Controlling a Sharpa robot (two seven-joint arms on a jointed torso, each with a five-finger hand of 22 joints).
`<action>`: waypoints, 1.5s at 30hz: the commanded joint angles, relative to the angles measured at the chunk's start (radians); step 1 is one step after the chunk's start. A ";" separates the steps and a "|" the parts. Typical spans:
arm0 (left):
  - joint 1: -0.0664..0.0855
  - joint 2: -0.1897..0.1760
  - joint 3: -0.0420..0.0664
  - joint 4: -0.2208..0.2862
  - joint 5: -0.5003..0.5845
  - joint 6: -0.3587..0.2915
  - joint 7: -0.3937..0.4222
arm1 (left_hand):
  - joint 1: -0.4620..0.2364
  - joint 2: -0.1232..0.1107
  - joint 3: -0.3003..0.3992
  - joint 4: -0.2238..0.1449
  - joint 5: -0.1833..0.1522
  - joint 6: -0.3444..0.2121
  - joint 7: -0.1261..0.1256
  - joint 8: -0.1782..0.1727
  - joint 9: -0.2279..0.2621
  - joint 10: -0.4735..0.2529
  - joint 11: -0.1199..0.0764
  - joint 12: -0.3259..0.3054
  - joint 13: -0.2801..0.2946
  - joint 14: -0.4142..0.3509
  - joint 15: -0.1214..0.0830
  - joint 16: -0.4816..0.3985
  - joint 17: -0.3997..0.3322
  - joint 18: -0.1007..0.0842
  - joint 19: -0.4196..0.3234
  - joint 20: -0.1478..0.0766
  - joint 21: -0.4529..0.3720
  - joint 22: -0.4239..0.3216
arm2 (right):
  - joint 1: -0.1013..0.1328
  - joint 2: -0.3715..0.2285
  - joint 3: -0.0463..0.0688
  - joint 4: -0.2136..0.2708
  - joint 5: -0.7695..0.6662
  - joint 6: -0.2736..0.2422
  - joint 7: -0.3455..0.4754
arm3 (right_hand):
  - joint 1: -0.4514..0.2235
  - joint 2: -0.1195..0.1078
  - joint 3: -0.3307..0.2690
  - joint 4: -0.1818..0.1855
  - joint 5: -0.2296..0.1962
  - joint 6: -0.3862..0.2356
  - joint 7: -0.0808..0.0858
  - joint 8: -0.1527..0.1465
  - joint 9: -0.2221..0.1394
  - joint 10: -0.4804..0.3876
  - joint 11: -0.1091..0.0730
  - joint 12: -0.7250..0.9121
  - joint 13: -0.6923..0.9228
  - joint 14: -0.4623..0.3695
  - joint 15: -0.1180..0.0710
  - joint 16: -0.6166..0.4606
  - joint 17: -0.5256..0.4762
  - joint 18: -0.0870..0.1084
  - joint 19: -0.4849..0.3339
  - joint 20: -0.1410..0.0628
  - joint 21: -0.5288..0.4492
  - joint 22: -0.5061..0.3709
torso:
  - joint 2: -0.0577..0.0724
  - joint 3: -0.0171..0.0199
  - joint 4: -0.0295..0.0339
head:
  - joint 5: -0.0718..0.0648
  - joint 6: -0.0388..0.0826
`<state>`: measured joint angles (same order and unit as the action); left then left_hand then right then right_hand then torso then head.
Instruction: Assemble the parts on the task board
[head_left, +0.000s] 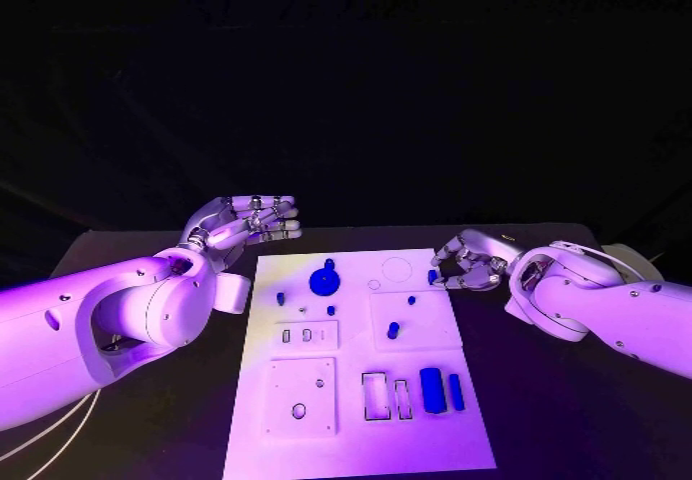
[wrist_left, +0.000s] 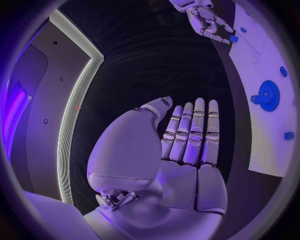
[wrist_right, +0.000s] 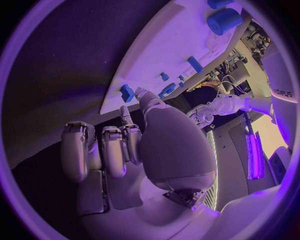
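— How many hands are there, and how many blue parts?

— Two hands. On the task board (head_left: 274, 420) I count about nine blue parts; some are too small to be sure.

— Where is the gear (head_left: 326, 281)?

— Lying flat near the board's far end.

— What is the right hand (head_left: 464, 264) doing?

— It pinches a small blue part (head_left: 433, 276) at the board's right edge.

— And the left hand (head_left: 245, 222)?

— It holds nothing. Its fingers are straight and side by side, off the board's far left corner.

— Which way do the two blue bars (head_left: 441, 389) point?

— Along the board, near to far.

— Is there room?

— Yes, bare black table (head_left: 144, 440) on both sides.
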<state>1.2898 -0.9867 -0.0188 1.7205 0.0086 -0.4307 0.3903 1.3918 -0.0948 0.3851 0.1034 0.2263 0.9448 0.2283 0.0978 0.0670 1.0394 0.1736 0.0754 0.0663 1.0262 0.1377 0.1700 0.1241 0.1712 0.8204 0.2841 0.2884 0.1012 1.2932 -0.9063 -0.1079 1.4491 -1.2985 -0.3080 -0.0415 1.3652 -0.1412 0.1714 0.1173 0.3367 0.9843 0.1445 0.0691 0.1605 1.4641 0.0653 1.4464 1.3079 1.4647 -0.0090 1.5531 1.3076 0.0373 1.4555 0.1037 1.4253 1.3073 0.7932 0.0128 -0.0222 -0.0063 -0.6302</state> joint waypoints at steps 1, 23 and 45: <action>0.000 0.002 0.000 0.001 -0.001 0.022 0.006 | 0.009 0.001 0.005 0.001 -0.002 -0.003 0.007 -0.007 -0.001 -0.002 0.007 -0.002 0.000 -0.005 0.002 -0.007 0.001 0.011 -0.009 -0.001 -0.004 -0.002 | -0.003 0.007 0.000 -0.006 -0.002 -0.002 -0.003 | 0.005 0.003 0.002 -0.003 0.002 0.003 0.000 0.001 -0.001 0.000 -0.004 0.003 0.142 0.099 0.000 0.006 0.233 0.007 -0.001 -0.003 0.002 0.111 | 0.000 0.0005 -0.0001 | 0.002 -0.001; 0.000 0.001 0.000 -0.001 -0.001 0.026 0.006 | 0.010 0.001 0.006 0.000 -0.002 -0.002 0.008 -0.008 -0.001 -0.002 0.007 -0.003 0.000 -0.005 0.002 -0.008 0.002 0.011 -0.010 -0.001 -0.004 -0.002 | -0.011 0.022 0.000 -0.017 -0.015 0.004 -0.013 | 0.020 0.023 0.024 -0.019 -0.012 0.027 -0.001 0.007 0.001 0.008 -0.005 0.011 0.150 0.100 -0.001 0.007 0.237 0.005 0.005 -0.005 0.007 0.119 | 0.000 0.0008 -0.0004 | 0.003 -0.005; 0.000 0.001 0.000 -0.002 -0.001 0.026 0.004 | 0.009 0.001 0.007 0.000 -0.002 -0.002 0.008 -0.008 -0.001 -0.002 0.007 -0.004 0.000 -0.005 0.002 -0.008 0.002 0.011 -0.010 -0.001 -0.004 -0.002 | -0.015 0.041 0.000 -0.033 -0.042 0.006 -0.027 | 0.028 0.036 0.040 -0.029 -0.015 0.036 -0.002 0.007 0.000 0.011 -0.006 0.015 0.153 0.101 -0.002 0.008 0.240 0.004 0.008 -0.006 0.010 0.123 | -0.001 0.0010 0.0001 | 0.001 -0.011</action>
<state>1.2898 -0.9870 -0.0189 1.7181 0.0086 -0.4240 0.3891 1.3918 -0.0948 0.3851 0.1034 0.2263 0.9448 0.2283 0.0939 0.0670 1.0394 0.1736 0.0755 0.0663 1.0262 0.1377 0.1657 0.1246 0.1711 0.8167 0.2804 0.2884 0.1002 1.2788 -0.8664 -0.1081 1.4174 -1.3165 -0.3076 -0.0584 1.3915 -0.1149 0.2062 0.0882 0.3273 1.0133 0.1443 0.0731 0.1607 1.4640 0.0653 1.4549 1.3075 1.4647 -0.0090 1.5571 1.3074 0.0373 1.4595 0.0998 1.4291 1.3077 0.7923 0.0138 -0.0224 -0.0054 -0.6417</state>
